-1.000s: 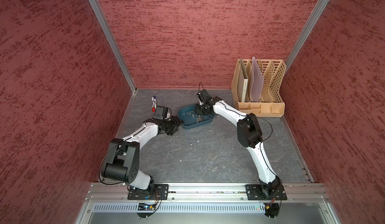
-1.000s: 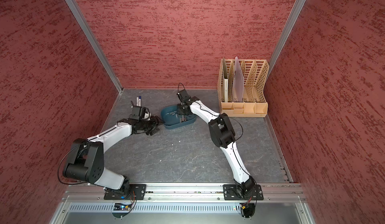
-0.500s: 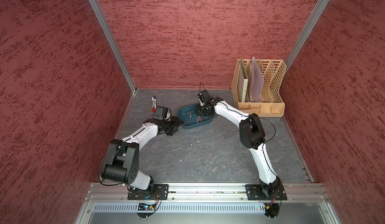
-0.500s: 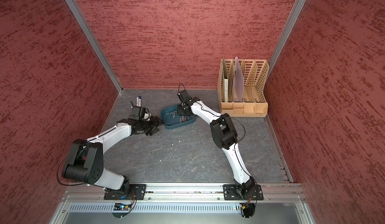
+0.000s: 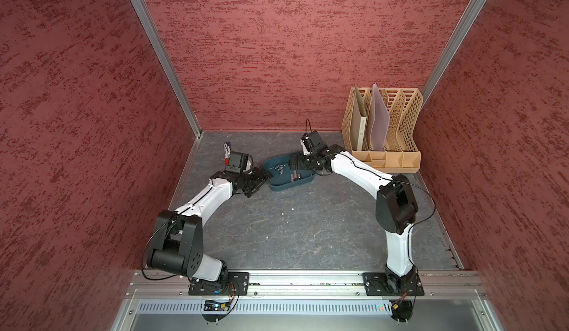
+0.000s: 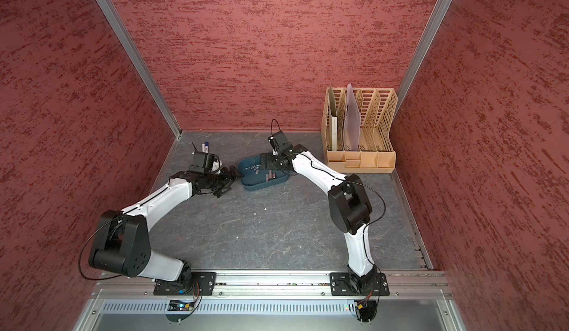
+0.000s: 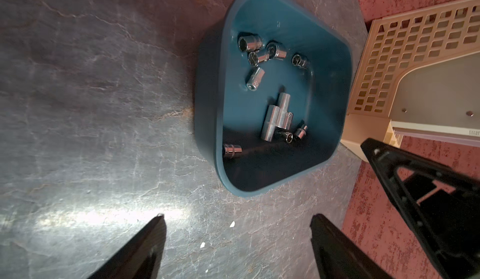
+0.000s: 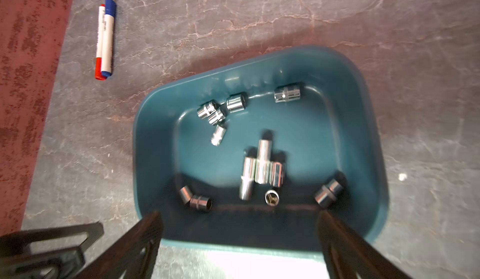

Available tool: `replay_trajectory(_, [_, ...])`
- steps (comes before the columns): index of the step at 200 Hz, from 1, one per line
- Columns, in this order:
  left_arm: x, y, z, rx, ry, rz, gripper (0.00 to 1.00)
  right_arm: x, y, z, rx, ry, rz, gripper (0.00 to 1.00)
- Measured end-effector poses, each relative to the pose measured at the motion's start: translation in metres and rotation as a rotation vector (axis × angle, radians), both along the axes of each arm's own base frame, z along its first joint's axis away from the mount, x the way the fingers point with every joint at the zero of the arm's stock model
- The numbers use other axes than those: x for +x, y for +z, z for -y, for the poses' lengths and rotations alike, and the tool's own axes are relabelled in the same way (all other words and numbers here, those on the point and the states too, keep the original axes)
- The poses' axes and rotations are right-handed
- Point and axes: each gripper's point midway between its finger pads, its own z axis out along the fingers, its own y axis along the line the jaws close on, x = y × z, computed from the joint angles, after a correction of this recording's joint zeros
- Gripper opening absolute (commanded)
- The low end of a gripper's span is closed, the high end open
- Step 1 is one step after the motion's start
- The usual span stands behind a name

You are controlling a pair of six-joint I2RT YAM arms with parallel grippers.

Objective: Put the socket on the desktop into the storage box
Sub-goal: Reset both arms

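Note:
The teal storage box (image 5: 289, 187) (image 6: 265, 185) sits at the back middle of the desktop (image 5: 292, 231). Several chrome sockets (image 7: 276, 118) (image 8: 262, 167) lie loose inside it, and every socket I see is in the box (image 7: 206, 96) (image 8: 137, 150). My left gripper (image 5: 262, 180) (image 6: 233, 178) (image 7: 237, 216) stands open and empty just off the box's left end, low over the bare top. My right gripper (image 5: 295, 163) (image 6: 267, 161) (image 8: 239, 212) is open and empty above the box's right side, with its fingers clear of the rim.
A beige lattice file rack (image 5: 385, 135) with folders stands at the back right, close to the box. Two markers (image 5: 227, 152) (image 8: 105, 39) lie by the left wall behind my left wrist. Small white specks (image 7: 232, 223) dot the tabletop. Red walls enclose three sides.
Both grippers have spread their jaws wide, the right one over the box. The left arm has hardly shifted, but the right one has risen.

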Motion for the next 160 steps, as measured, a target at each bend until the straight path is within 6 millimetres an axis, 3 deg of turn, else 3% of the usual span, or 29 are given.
replay_trajectory(49, [-0.008,0.001,0.001,0.073,-0.041,0.020,1.00,-0.020,0.014,0.016,0.007,-0.004,0.023,0.98])
replay_trajectory(85, [-0.011,0.012,-0.006,0.163,-0.069,0.080,1.00,-0.034,0.027,0.028,0.009,0.002,0.058,0.98])
replay_trajectory(119, [-0.005,0.042,-0.023,0.278,-0.064,0.206,1.00,-0.039,0.049,0.049,-0.031,-0.026,0.159,0.98])
replay_trajectory(160, [-0.002,0.080,-0.050,0.431,-0.028,0.446,1.00,-0.044,0.079,0.089,-0.102,-0.101,0.360,0.98])
